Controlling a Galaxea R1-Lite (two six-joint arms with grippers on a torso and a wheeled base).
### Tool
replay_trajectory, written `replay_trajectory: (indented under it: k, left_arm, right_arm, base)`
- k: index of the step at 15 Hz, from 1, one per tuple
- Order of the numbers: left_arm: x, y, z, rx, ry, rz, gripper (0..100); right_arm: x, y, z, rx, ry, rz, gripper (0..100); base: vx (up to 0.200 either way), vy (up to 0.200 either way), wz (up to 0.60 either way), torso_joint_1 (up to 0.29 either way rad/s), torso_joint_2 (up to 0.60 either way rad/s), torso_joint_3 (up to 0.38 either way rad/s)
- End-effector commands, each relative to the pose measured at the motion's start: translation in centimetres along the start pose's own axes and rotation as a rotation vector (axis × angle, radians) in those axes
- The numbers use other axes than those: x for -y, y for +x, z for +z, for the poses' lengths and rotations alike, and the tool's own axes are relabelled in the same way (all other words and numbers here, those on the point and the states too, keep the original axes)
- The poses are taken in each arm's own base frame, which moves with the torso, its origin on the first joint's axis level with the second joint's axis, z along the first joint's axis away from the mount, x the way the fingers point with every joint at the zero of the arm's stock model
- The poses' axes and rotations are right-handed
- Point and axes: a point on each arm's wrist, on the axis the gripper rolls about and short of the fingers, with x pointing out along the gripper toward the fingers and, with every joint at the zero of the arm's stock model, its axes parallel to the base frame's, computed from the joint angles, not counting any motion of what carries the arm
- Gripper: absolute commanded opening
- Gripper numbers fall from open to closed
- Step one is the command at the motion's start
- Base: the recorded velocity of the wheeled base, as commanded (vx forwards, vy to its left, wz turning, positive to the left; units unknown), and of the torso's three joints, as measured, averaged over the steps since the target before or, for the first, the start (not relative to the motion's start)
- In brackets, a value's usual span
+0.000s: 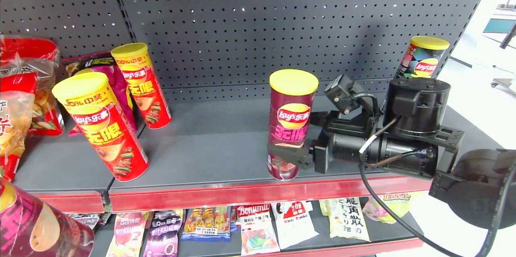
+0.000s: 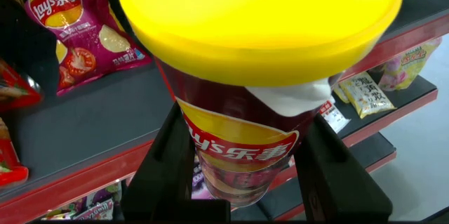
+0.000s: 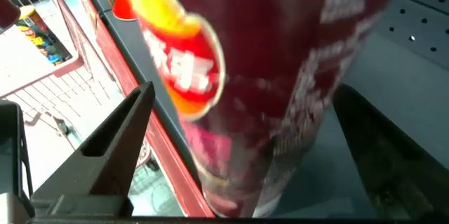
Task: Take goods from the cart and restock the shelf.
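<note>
With the right end effector [image 1: 284, 140] spread around the maroon can [image 1: 293, 100] at the shelf's [image 1: 225, 144] front edge and the left end effector [image 2: 245, 175] clamped on a second can [image 2: 259, 27], I judged a straight, level retreat safest.
</note>
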Motion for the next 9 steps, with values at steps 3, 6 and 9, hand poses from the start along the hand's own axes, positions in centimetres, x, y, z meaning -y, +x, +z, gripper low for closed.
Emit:
replay_trajectory:
  k: [3,6,9]
  left_arm:
    - [0.0,0.1,0.0,-0.002,0.0,-0.002,0]
    - [0.0,0.2,-0.1,-0.008,0.0,-0.014,0]
    - [0.1,0.2,-0.2,-0.011,0.0,-0.016,0]
  right_arm:
    - [-0.9,-2.6,0.4,0.015,-0.002,-0.016,100]
    - [-2.2,-5.8,0.0,0.012,-0.001,-0.031,100]
    - [-3.0,-7.8,-0.1,0.024,-0.007,-0.039,100]
  base:
    - [0.0,0.0,0.0,0.0,0.0,0.0]
    - [0.0,0.0,0.0,0.0,0.0,0.0]
    - [0.0,0.0,0.0,0.0,0.0,0.0]
